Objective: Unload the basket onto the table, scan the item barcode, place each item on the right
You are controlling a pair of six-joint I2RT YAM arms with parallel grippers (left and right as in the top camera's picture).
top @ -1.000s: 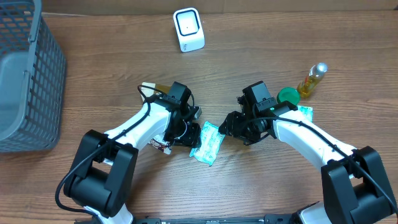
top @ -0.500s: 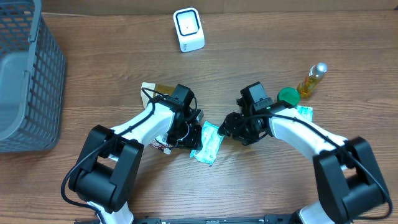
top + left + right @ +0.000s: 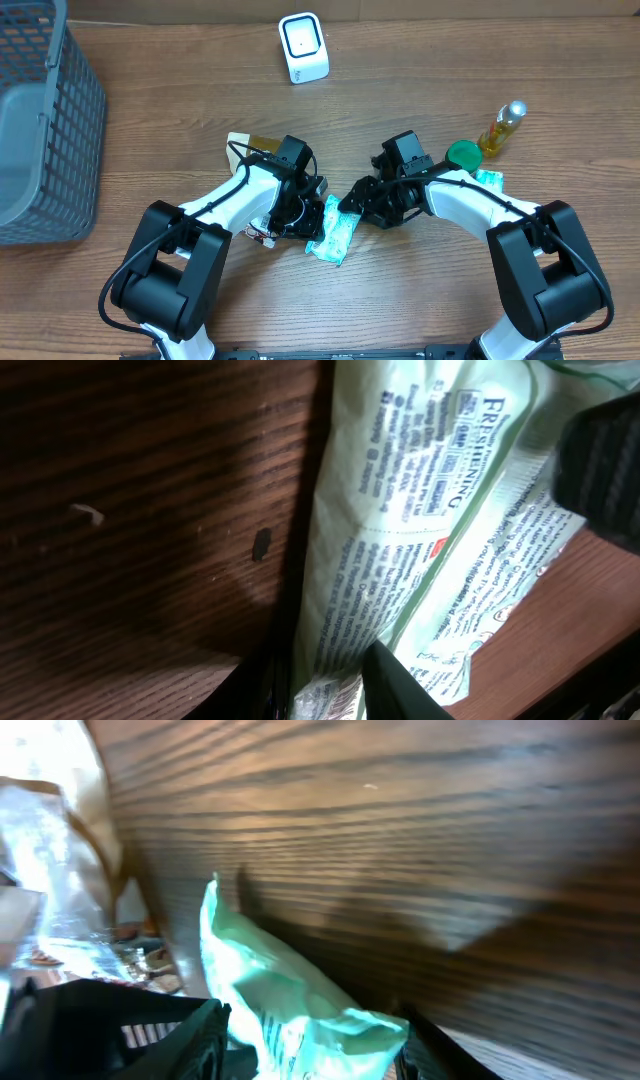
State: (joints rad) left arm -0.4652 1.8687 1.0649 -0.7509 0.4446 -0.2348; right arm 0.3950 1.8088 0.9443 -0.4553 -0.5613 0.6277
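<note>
The item, a light green printed packet (image 3: 337,235), lies on the wooden table between my two arms. In the left wrist view the packet (image 3: 420,510) shows small printed text, and no barcode is clear. My left gripper (image 3: 318,215) (image 3: 325,685) is partly open at the packet's left edge, the film not yet pinched between its dark fingers (image 3: 400,690). My right gripper (image 3: 352,203) (image 3: 310,1040) is open at the packet's upper right end (image 3: 290,1005), which fills the gap between its fingers. The white scanner (image 3: 303,47) stands at the back of the table.
A grey mesh basket (image 3: 45,130) fills the far left. A beige packet (image 3: 243,143) and a small wrapped item (image 3: 260,233) lie by the left arm. A yellow bottle (image 3: 503,128), a green cap (image 3: 462,153) and another green packet (image 3: 489,180) lie at the right.
My left gripper has partly closed around the packet's edge. The right gripper has moved left and down, bringing its fingers around the packet's end. The packet has stayed in place.
</note>
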